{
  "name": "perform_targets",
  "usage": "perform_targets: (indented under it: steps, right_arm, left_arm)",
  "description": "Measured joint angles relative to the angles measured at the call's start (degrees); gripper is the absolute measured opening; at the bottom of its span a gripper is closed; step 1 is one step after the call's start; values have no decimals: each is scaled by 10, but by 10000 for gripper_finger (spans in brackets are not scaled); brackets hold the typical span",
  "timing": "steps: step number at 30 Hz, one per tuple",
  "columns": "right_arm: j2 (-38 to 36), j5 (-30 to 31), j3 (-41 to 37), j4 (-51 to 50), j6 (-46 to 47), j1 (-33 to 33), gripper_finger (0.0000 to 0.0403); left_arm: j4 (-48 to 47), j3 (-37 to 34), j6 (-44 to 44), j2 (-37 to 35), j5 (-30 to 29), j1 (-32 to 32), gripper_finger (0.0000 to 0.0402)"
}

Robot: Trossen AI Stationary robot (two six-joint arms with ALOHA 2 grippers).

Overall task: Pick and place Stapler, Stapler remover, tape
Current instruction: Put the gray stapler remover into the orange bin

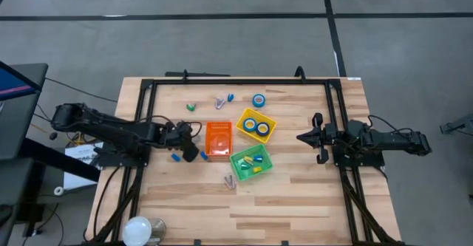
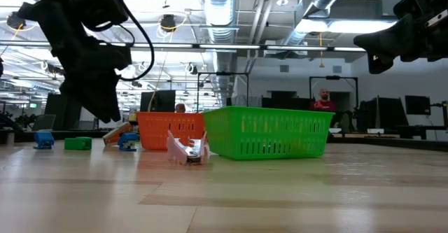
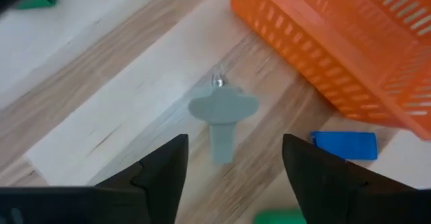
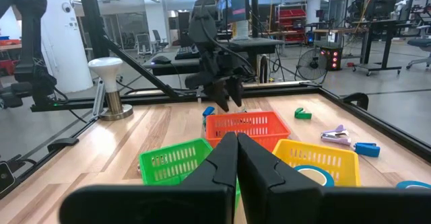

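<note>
Three bins sit mid-bench: an orange bin (image 1: pixel 219 139), a yellow bin (image 1: pixel 256 125) already holding two rolls of tape (image 1: pixel 256 125), and a green bin (image 1: pixel 250 162) with several small items inside, too small to name. One more tape roll (image 1: pixel 259 99) lies loose on the bench (image 1: pixel 295 202) beyond the yellow bin, so sorting looks partly done.

Still out are a purple staple remover with a blue piece (image 1: pixel 224 101) beside it, a green item (image 1: pixel 191 107), small blue staplers (image 1: pixel 176 157) near the orange bin, and a silvery staple remover (image 1: pixel 230 180) just in front of the green bin.

Over the bench beside the orange bin hangs the left end effector (image 3: pixel 232 167), jaws apart and empty; between them on the wood lies a grey staple remover (image 3: pixel 222 113), probably the next pick. At the far side waits the right end effector (image 4: pixel 237 158), closed on nothing.
</note>
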Motion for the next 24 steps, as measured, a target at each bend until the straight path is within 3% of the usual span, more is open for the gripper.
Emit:
perform_targets:
  steps: [5,10,18,24]
  right_arm:
    - [0,0,0,0,0,0,1]
    - [0,0,0,0,0,0,1]
    - [0,0,0,0,0,0,1]
    - [0,0,0,0,0,0,1]
  left_arm:
    - [8,0,0,10,0,0,271]
    - [13,0,0,34,0,4,281]
    - [33,0,2,72,0,28,264]
    - [38,0,2,78,6,31,215]
